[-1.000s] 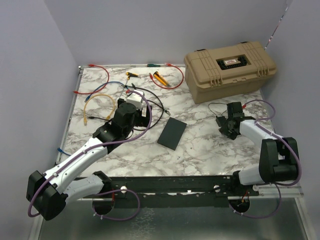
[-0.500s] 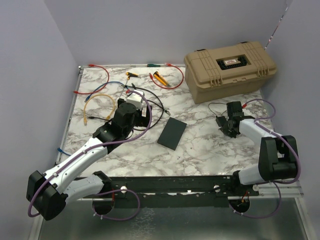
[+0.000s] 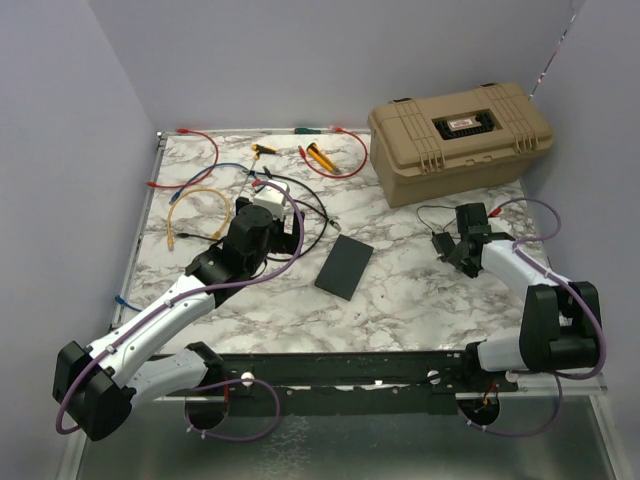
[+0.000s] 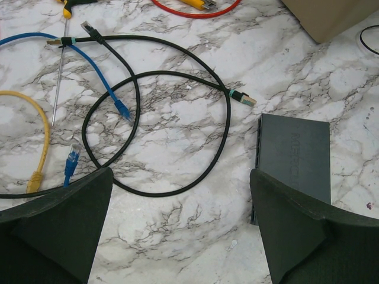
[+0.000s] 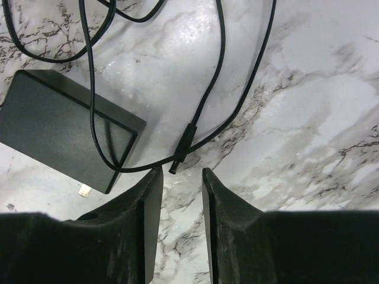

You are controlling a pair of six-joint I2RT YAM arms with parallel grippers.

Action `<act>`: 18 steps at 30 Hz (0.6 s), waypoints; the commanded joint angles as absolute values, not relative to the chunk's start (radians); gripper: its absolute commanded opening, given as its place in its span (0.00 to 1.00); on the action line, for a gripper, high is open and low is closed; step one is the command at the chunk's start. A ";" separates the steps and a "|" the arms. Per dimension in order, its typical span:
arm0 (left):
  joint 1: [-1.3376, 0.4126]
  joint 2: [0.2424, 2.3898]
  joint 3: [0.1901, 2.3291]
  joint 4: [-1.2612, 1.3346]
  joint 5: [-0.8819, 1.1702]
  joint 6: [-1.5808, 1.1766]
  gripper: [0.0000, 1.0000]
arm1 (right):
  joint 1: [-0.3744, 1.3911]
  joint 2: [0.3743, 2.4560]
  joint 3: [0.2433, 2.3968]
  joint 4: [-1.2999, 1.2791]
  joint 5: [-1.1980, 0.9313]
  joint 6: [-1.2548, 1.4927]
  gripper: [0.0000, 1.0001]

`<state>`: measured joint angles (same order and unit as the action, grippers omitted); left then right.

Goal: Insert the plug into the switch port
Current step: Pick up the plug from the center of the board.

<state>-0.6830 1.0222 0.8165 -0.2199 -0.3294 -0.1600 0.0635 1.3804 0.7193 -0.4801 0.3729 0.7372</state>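
Since a second ago the right arm has swung a little to the right and its wrist has turned. This uncovers the adapter (image 3: pixel 440 245), which the gripper hid before. The left arm, the switch (image 3: pixel 344 266) and the cables have not moved.

The switch lies flat near the middle of the table (image 3: pixel 400 290), between the two grippers. Its long axis runs away from the arms and leans to the right. In the left wrist view its ported long edge faces left, toward the black cable (image 4: pixel 177 77), whose gold-tipped end lies near the switch's far corner.

The plug (image 5: pixel 181 149) lies on the marble just beside the adapter and well apart from the switch. In the right wrist view its axis slants from upper right to lower left, and its tip points into the mouth of the right gripper (image 5: pixel 180 174). That gripper's fingers (image 5: pixel 142 225) stand narrow, with nothing visibly clamped between them.

The left gripper (image 4: pixel 180 171) hangs over the black cable's loop with its fingers spread wide and holds nothing.
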 commanded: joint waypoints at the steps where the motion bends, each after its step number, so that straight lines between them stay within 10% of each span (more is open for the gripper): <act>1: -0.685 1.013 0.805 -0.222 -0.311 -0.167 0.99 | 0.057 1.390 0.757 -0.515 0.455 0.759 0.38; 18: -0.685 1.009 0.805 -0.222 -0.307 -0.168 0.99 | 0.022 1.458 0.769 -0.496 0.411 0.752 0.45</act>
